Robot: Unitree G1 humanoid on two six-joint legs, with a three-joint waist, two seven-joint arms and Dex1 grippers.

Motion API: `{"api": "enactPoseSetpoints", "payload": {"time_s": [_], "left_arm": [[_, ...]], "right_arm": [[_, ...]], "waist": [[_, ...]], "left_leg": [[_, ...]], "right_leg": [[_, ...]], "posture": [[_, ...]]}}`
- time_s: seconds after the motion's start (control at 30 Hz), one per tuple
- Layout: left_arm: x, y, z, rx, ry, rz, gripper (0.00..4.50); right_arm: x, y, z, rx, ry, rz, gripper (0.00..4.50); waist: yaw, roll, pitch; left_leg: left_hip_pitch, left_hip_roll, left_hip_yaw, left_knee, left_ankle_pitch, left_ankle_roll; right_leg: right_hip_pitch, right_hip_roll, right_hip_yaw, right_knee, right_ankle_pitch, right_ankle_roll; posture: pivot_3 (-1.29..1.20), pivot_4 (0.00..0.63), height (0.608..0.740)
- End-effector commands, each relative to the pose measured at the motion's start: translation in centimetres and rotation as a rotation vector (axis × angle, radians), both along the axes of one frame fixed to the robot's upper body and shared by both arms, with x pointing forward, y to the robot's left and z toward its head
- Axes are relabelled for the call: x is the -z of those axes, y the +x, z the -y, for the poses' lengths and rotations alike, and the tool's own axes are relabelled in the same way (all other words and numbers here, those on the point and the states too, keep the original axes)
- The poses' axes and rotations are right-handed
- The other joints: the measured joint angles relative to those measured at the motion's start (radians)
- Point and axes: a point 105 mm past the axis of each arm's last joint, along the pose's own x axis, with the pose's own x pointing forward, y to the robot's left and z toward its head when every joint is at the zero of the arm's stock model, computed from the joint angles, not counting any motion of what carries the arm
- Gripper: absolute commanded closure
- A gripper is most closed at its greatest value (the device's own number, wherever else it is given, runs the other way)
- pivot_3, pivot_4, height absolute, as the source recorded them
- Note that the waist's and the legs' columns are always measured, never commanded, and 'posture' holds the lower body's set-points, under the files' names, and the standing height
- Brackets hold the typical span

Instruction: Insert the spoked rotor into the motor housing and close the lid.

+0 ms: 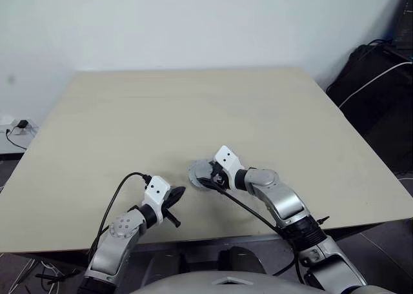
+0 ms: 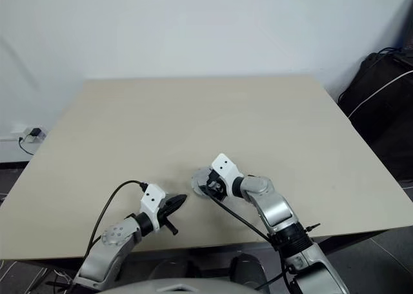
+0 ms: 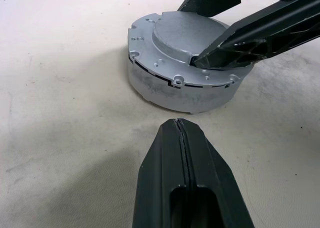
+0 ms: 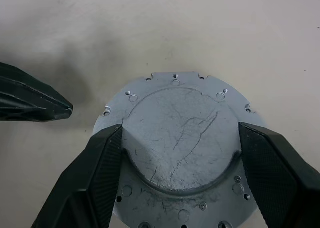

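A: Where's the right end effector [image 4: 177,153]?

B: Lower centre of the head view, fingers spread either side of the lid's [image 4: 182,138] raised smooth face, seemingly touching. The lid sits on the closed assembly on the bench [image 1: 193,113].

A: And the left end effector [image 3: 181,138]?

B: Clenched empty, just beside it.

A: Step?

B: Closing the lid, probably seated. Next: press or let go squarely.

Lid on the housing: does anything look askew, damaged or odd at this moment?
Nothing stands out. The lid sits flat and level on the motor housing; its smooth silver face shows only light scratches. The right gripper straddles its raised centre, and the shut left gripper is apart from it.
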Motion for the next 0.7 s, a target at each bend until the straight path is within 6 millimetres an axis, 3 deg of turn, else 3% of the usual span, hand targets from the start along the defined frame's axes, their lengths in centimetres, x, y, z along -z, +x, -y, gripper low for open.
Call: {"api": "enactPoseSetpoints", "payload": {"time_s": [0.03,0.7], "left_arm": [[-1.65,0.44,0.24,0.011,-0.015,0.063,4.5],[-1.59,0.4,0.18,0.004,-0.012,0.061,4.5]], "right_arm": [[-0.69,0.21,-0.12,-0.017,-0.012,0.029,1.29],[0.18,0.63,0.29,0.009,-0.086,0.03,1.29]], "waist": [[0.0,0.0,0.0],[-0.001,0.001,-0.001]], "left_leg": [[0.0,0.0,0.0,0.0,0.0,0.0],[0.001,0.0,0.0,0.001,0.001,-0.002]], "right_leg": [[0.0,0.0,0.0,0.0,0.0,0.0],[0.0,0.0,0.001,0.002,0.0,0.0]], "posture": [[0.0,0.0,0.74],[0.0,0.0,0.74]]}}
